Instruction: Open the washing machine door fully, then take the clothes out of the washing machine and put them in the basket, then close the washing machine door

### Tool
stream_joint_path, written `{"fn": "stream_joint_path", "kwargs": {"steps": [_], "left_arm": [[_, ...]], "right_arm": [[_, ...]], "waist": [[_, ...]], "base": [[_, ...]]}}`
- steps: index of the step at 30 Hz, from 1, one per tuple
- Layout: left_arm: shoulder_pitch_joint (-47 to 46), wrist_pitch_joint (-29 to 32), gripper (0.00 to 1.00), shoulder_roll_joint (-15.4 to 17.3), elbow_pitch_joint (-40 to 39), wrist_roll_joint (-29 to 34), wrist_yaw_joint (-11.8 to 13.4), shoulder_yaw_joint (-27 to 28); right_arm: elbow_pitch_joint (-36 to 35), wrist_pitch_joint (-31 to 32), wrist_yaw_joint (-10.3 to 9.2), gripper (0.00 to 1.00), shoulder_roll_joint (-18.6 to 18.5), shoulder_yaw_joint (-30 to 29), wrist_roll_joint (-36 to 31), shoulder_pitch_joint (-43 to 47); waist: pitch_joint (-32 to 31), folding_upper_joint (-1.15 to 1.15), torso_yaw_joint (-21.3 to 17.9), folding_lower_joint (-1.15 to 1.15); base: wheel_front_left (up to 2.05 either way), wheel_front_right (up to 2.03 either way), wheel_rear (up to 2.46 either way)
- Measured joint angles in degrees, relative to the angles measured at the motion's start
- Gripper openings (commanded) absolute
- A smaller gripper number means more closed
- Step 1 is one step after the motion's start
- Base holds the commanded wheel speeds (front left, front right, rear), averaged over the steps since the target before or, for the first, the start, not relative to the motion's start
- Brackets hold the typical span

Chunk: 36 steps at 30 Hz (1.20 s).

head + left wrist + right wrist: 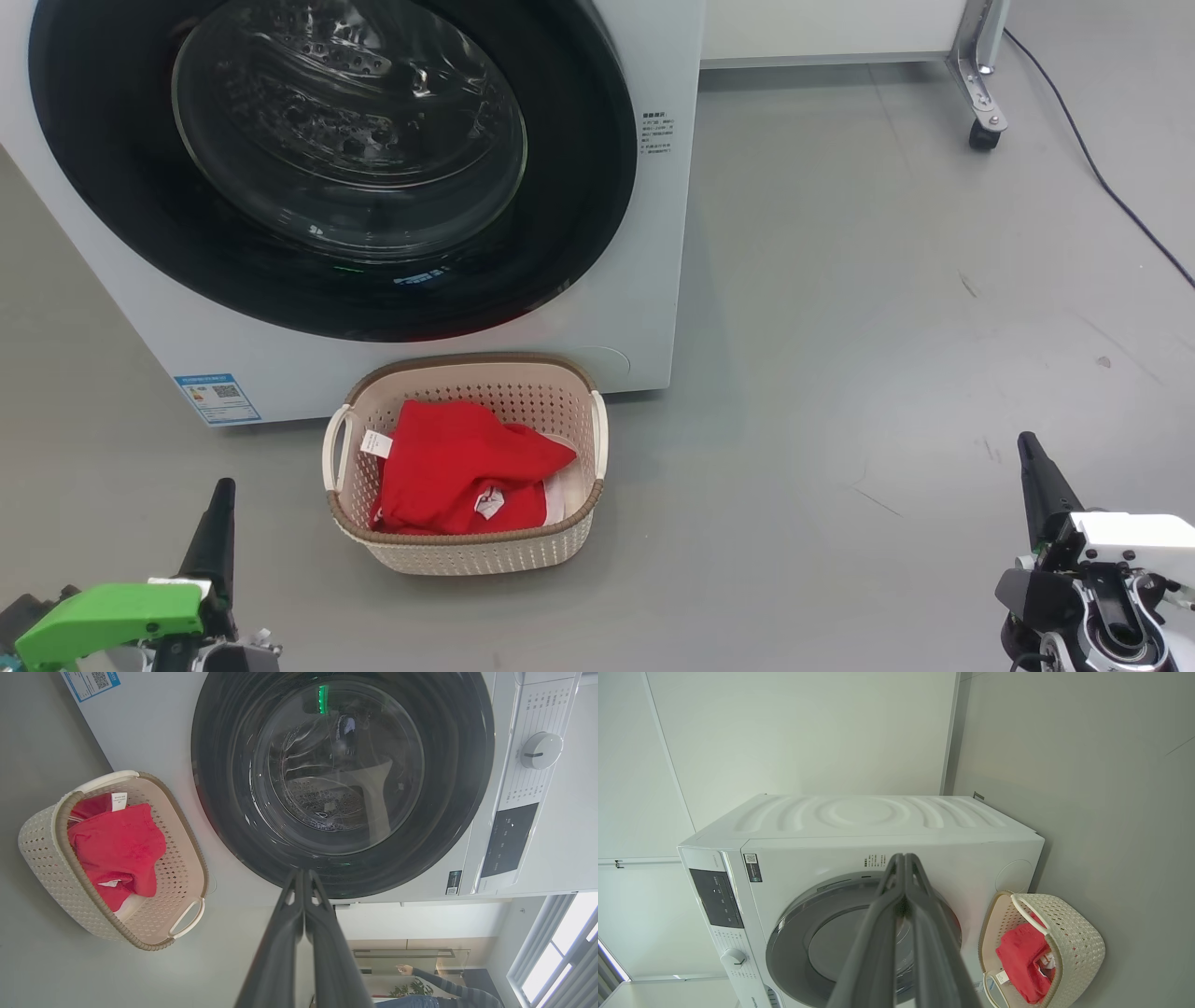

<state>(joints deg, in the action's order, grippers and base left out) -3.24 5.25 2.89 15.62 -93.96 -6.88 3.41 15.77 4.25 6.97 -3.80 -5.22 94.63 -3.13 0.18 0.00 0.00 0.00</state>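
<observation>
Head view shows the washing machine door [347,140] sitting flush in the white front of the washing machine [653,280], its black ring even with the panel all round. It looks closed, and no red shows through the glass bowl. The clothes [457,462] lie heaped in the basket [467,362], which stands on the grey floor [840,327] just in front of the machine, below the door's lower edge. A blue label [217,397] sits on the machine's lower corner to the left of the basket.

The left gripper [224,490] and the right gripper [1030,448] hang low and well apart from the door, one to each side of the basket. Each has its fingers pressed together on nothing, as both wrist views confirm.

By this layout the emptying looks done and the step in hand is making sure the door is latched. To do that well, any push should land on the black ring rather than on the bulging glass. It should come straight at the machine's front, on the side away from the hinge, though which side that is cannot be told here. The arm should travel above the basket rim so the load is not knocked. A castor [982,131] and a cable [1102,177] lie far to the right, out of the way.
</observation>
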Motion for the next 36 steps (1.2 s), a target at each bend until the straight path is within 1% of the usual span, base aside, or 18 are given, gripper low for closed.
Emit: {"fn": "stream_joint_path", "kwargs": {"steps": [36], "left_arm": [[0.0, 0.1, 0.0, 0.0, 0.0, 0.0, 0.0, 0.1]], "right_arm": [[0.0, 0.1, 0.0, 0.0, 0.1, -0.1, 0.0, 0.0]], "waist": [[0.0, 0.0, 0.0, 0.0]], "base": [[0.0, 0.0, 0.0]]}}
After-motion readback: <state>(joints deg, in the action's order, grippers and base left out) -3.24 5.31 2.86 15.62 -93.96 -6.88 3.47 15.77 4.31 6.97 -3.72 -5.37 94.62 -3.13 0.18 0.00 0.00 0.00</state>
